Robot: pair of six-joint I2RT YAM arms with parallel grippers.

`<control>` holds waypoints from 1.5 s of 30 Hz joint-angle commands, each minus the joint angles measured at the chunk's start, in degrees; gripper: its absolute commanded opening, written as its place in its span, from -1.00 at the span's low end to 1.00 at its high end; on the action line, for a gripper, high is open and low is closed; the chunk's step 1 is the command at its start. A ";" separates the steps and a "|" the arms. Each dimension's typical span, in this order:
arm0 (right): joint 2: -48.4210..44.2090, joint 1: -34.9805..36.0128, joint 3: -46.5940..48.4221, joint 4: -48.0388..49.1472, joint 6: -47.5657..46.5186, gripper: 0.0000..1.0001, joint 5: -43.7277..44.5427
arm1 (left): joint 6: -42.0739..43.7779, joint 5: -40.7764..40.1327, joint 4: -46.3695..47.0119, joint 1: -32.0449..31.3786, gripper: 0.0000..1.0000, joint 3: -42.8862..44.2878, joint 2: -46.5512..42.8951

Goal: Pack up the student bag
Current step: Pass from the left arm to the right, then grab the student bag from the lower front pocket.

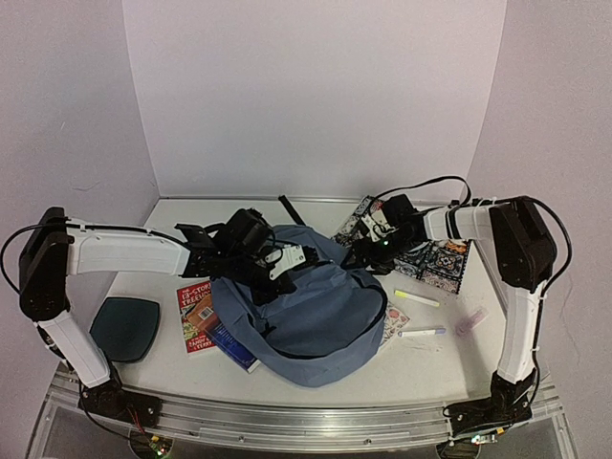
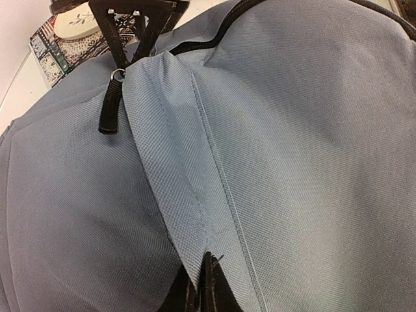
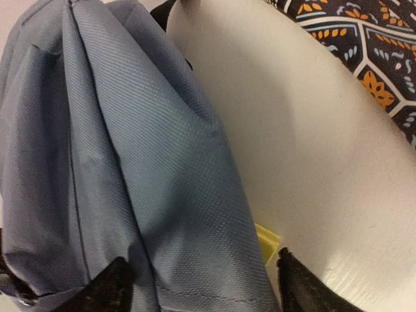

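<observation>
Now the left gripper (image 2: 198, 289) pinches a fold of the student bag (image 2: 292, 162); the right gripper (image 3: 201, 292) is open at its right side.

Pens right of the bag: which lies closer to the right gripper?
The yellow-green highlighter, just in front of the patterned notebook; the white pen with the purple end sits lower in the top view, farther away.

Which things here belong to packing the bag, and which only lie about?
In the job: student bag, left gripper pinching its fabric, right gripper open around its edge.
Also in the job, to be packed: red book, patterned book, yellow marker, purple-tipped marker.
Lying about: teal pad.
</observation>
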 commanded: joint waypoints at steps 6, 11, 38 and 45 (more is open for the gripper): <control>-4.18 0.20 1.18 0.80 -0.80 -1.00 -5.38 | -3.98 0.42 5.05 -0.11 -0.54 0.84 -2.36; -6.43 0.19 0.17 1.61 -1.39 -1.00 -6.07 | -10.30 -2.80 6.97 0.40 -0.17 3.10 -2.01; -11.08 1.23 -3.16 4.34 -0.67 -1.00 -4.18 | -56.73 25.12 12.33 8.84 -0.20 12.57 12.47; -11.50 1.52 -3.68 4.69 -0.41 -1.00 -4.01 | -57.34 26.20 12.60 8.84 -0.59 13.00 13.46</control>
